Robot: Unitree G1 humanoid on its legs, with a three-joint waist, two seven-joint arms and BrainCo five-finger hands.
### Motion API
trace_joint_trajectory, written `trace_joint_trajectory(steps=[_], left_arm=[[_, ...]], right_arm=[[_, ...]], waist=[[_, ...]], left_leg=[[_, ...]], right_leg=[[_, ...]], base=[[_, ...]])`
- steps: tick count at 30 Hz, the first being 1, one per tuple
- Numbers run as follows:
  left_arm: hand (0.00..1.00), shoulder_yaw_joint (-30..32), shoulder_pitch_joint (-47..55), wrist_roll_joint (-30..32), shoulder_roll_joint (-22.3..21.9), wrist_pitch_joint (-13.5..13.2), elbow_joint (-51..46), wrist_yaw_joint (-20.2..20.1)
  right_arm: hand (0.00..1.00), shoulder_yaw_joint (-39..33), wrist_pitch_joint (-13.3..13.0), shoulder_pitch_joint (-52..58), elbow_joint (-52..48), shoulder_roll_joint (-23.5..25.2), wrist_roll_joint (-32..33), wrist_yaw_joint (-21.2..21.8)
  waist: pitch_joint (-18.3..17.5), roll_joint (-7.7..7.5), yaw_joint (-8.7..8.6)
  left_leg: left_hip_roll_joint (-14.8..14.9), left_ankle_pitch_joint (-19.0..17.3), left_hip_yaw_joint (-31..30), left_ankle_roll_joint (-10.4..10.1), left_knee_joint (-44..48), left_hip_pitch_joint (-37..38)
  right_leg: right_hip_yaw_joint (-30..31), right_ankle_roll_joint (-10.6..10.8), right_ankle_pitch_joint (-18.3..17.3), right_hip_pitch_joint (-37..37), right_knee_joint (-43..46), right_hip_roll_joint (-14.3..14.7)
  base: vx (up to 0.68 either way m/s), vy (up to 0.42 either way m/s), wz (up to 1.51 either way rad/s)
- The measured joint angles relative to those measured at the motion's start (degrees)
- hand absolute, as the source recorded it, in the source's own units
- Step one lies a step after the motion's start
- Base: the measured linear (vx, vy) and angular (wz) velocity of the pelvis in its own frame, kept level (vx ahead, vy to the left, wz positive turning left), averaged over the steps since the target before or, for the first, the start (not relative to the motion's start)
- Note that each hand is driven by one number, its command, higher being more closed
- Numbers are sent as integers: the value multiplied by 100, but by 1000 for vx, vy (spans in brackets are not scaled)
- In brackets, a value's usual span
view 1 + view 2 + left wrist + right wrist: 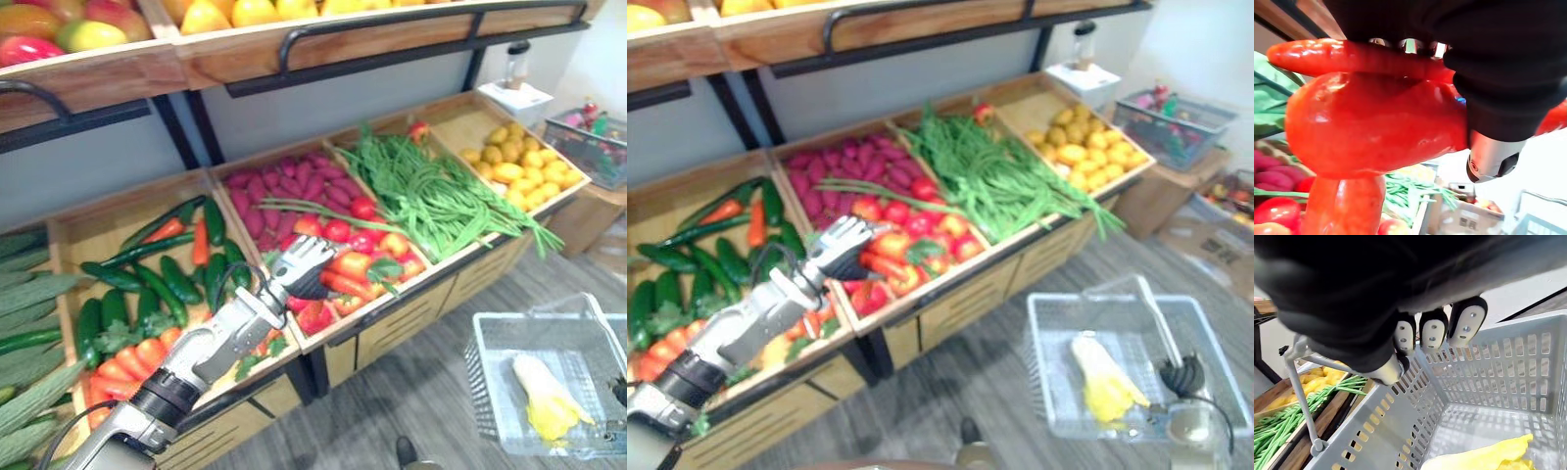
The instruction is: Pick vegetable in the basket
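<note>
**Left hand on the red peppers, right hand carrying the basket**

The robot is standing at a wooden produce stand with both of its 2 hands busy. The left hand (302, 262) is moving above the pepper crate (353, 318), at the front of the stand, just in front of the tomatoes (338, 230). A fat red pepper (1376, 122) is pressing right up against its palm, and a long thin carrot (1327, 56) is lying across it on the finger side. Whether that hand is actually closing on the fat pepper, I cannot tell, as too much is hidden. The pepper is up above the others in the crate.

The right hand (1381, 308) is hanging well off to the robot's right, above the grey floor (421, 392). Its fingers (1432, 333) are curling round the handle (1300, 387) of a grey plastic basket (1043, 362) and gripping it tight. 1 yellow leafy vegetable (1102, 382) is lying on the basket's bottom.

Green beans (431, 196) are filling the crate to the right of the peppers. Purple roots (284, 191) are sitting behind the tomatoes, and cucumbers (162, 284) are lying in the crate to the left.
</note>
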Motion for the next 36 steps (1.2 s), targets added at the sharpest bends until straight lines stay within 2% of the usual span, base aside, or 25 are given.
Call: trace_joint_trajectory(steps=[3, 5, 7, 13, 19, 24, 36], left_arm=[[100, -243, -17, -13, 116, -114, -154, -103], [100, -390, -26, -194, 150, -145, -167, -179], [100, -451, -29, -223, 156, -162, -167, -209], [100, -832, -228, -449, 134, -284, -174, -362], [100, -1185, -289, -588, 101, -339, -176, -556], [100, -1341, -401, -674, -135, -369, -220, -584], [100, -1798, -765, -681, -586, -388, -672, -582]], right_arm=[[100, 410, -149, -92, -90, -302, -7, 172], [100, 697, -156, -230, -100, -406, -12, 205], [100, 1073, -160, -350, -234, -517, -18, 235], [100, 2133, -539, -646, -800, -1044, -205, 447], [100, 2912, -751, -886, -1162, -1346, -216, 636], [100, 3334, -817, -886, -1406, -1578, -217, 696], [100, 3651, -845, -1017, -1704, -1682, -218, 730]], waist=[[-22, -10, -26], [-21, -10, -117], [-21, -9, -125], [-10, 24, -162], [8, 89, -231], [26, 187, -294], [70, 249, -301]], left_leg=[[47, -67, 264, -72, 88, 44], [67, -90, 362, -105, 113, 117], [127, -197, 552, -138, 274, 158], [306, -566, 990, -212, 857, 186], [505, -863, 1391, -283, 1358, 195], [680, -1090, 1689, -335, 1711, 194], [722, -1166, 2088, -395, 1876, 307]], right_leg=[[228, 24, 20, -73, 7, 107], [327, 18, 28, -72, 10, 161], [497, 13, 49, -76, 14, 223], [927, 35, 113, -178, 22, 352], [1261, 53, 175, -268, 30, 515], [1443, 62, 194, -325, 20, 628], [1822, 89, 339, -376, -1, 793]], base=[[25, -47, -45], [33, -38, -27], [12, -33, -47], [-15, -26, -41], [-26, -25, -33], [-31, -5, -27], [-26, -1, -17]])
